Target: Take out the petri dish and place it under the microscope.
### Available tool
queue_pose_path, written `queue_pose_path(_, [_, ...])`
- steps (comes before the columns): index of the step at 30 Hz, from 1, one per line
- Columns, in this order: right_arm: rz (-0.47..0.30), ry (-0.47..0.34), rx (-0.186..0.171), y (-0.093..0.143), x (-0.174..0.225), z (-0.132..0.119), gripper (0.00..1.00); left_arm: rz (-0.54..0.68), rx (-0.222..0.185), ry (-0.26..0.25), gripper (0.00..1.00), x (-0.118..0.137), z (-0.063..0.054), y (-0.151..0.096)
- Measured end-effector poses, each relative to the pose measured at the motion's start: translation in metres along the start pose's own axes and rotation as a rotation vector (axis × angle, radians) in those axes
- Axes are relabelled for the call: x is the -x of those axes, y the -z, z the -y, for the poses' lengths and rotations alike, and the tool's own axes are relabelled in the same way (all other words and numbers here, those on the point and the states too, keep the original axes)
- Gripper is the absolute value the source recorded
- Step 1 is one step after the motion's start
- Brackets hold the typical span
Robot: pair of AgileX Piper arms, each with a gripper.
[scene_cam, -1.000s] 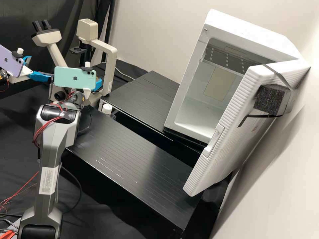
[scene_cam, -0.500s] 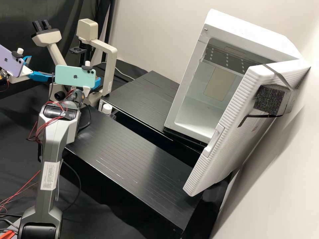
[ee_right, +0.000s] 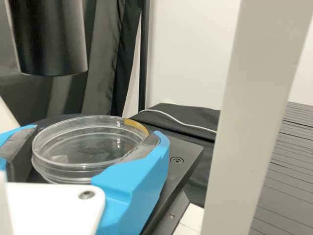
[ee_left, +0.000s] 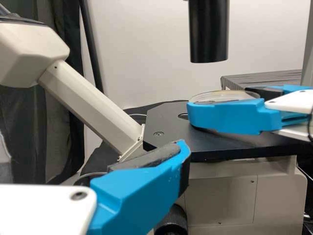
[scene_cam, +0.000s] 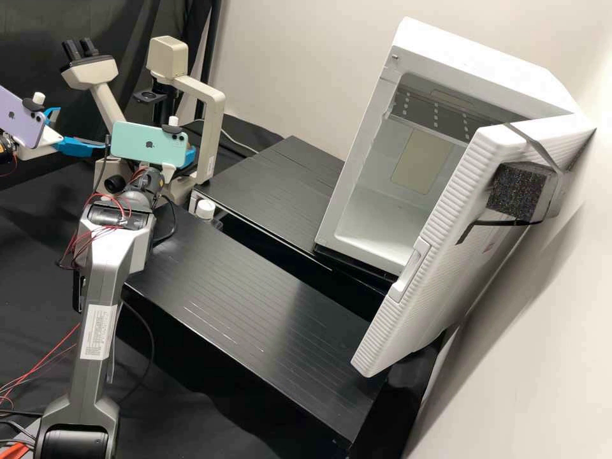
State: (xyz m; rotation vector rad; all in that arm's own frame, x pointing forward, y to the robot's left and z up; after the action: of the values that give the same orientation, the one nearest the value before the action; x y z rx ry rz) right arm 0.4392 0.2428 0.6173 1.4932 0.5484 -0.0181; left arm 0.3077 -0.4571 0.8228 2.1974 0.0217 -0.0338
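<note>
In the high view my left gripper (scene_cam: 80,131) stands open left of the pale microscope (scene_cam: 210,105). My right gripper (scene_cam: 187,158) is partly hidden behind a green phone, low at the microscope. One blue finger of the left gripper (ee_left: 142,191) stands before the dark stage (ee_left: 168,122) in the left wrist view, with nothing against it. Beyond it, the other arm's finger lies along the clear petri dish (ee_left: 222,96), below the black tube (ee_left: 209,32). In the right wrist view the right gripper (ee_right: 93,143) is shut on the petri dish (ee_right: 88,144), over the stage; contact beneath is hidden.
A white cabinet (scene_cam: 360,185) with its door (scene_cam: 472,191) swung wide stands at the right. Two black ribbed platforms (scene_cam: 255,287) lie between it and the arms. A small white-capped bottle (scene_cam: 205,209) stands near the microscope's foot.
In the high view the arm with the green phone has shifted slightly to the right. The arm with the purple phone has kept still.
</note>
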Motion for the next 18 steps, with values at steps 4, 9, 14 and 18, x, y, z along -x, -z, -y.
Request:
queue_pose_path(4, [0.001,0.005,0.000,-0.0012,-0.0029,0.0031,0.00,0.000,0.000,0.000,1.00,0.0000,0.0000,0.0000])
queue_pose_path(9, [-0.004,0.005,-0.001,0.0001,-0.0059,0.0043,0.00,0.000,0.000,0.000,1.00,0.0000,0.0000,0.0000])
queue_pose_path(14, [-0.004,0.017,-0.002,0.0018,-0.0079,0.0070,0.00,0.000,0.000,0.000,1.00,0.0000,0.0000,0.0000])
queue_pose_path(18, [-0.005,0.016,0.012,0.0027,-0.0079,0.0070,1.00,0.000,0.000,0.000,1.00,0.0000,0.0000,0.0000])
